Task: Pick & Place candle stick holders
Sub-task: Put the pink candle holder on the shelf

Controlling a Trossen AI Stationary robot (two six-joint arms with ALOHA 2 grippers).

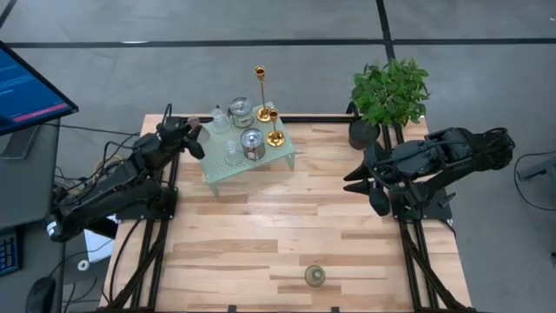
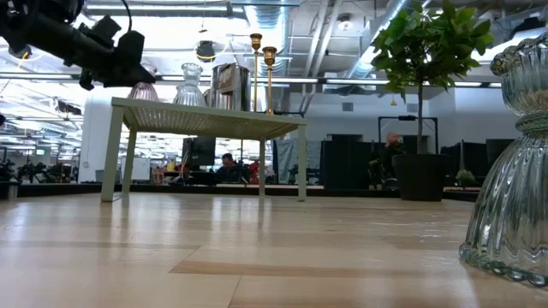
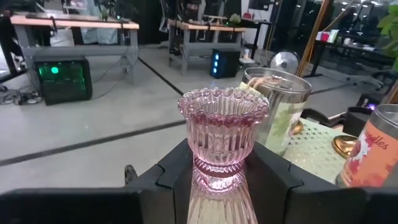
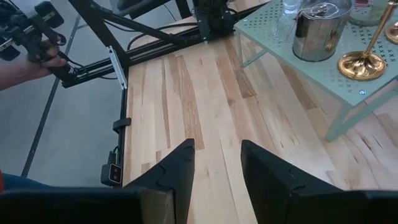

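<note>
Pink glass holder (image 3: 222,134) before orange-labelled tin (image 3: 371,148).

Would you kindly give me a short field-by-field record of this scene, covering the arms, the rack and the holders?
left gripper: shut on the pink glass holder, at the rack's left edge
right gripper: open, empty, over bare table right of the rack
rack: mint-green perforated rack, far left of the table
on rack: tall gold candlestick, short gold candlestick, silvery cup, clear glass pieces
off rack: one glass holder alone near the table's front edge
plant: potted plant at the far right
</note>
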